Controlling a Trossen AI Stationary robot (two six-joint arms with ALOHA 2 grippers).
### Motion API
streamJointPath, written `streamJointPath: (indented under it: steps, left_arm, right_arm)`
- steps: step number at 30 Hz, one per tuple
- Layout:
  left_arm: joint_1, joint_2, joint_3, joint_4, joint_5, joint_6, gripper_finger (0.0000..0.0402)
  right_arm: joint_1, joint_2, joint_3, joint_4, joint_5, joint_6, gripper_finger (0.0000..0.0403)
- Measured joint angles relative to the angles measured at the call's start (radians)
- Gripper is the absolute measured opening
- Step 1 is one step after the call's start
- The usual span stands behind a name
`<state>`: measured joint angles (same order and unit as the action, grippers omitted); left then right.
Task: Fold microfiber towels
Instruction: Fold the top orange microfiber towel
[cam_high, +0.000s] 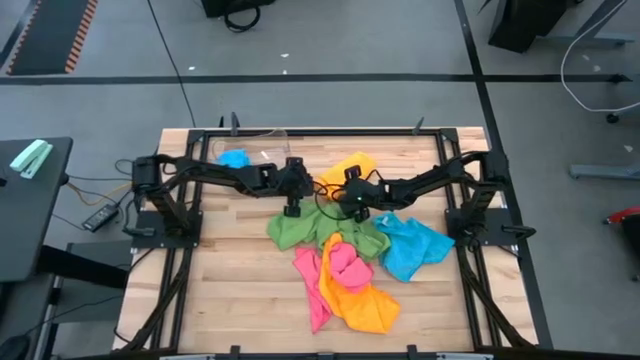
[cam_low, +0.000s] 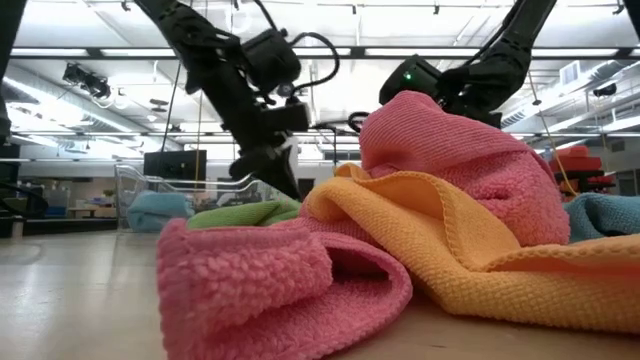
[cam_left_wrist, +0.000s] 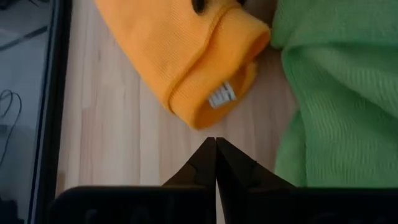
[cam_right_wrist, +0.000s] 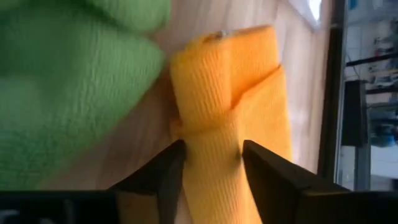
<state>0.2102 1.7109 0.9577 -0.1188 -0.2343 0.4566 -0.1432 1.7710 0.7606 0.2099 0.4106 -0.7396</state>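
Two arms (table centre) over orange towel (cam_right_wrist: 230, 112).

Soft looped cloth on pale wood

The microfiber towels (cam_low: 330, 250) are nubby, matt knit cloth; the orange one (cam_left_wrist: 186, 56) carries a small white sewn label (cam_left_wrist: 221, 96). The table (cam_high: 240, 280) is smooth, light planked wood with a dark metal frame (cam_high: 170, 270).

Pink towel (cam_low: 280, 290) overlapping orange towel (cam_low: 480, 250).
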Motion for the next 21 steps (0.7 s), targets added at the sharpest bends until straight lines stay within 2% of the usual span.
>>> streamJointPath:
  steps: [8,10,16,21]
  left_arm:
    - [-0.001,-0.051,-0.050,0.022,0.002,-0.032,0.0026]
    - [-0.001,-0.051,-0.049,0.024,0.001,-0.039,0.0028]
    - [-0.006,-0.051,-0.049,0.020,0.030,-0.059,0.0018]
    - [-0.006,-0.039,-0.050,0.013,0.056,-0.088,0.0015]
  right_arm:
    - [-0.025,0.000,0.029,0.019,-0.061,0.101,0.0035]
    - [-0.035,0.000,0.048,0.014,-0.079,0.139,0.0012]
    - [-0.057,0.000,0.161,-0.050,-0.126,0.260,0.0009]
    - [-0.083,0.000,0.228,-0.127,-0.221,0.329,0.0009]
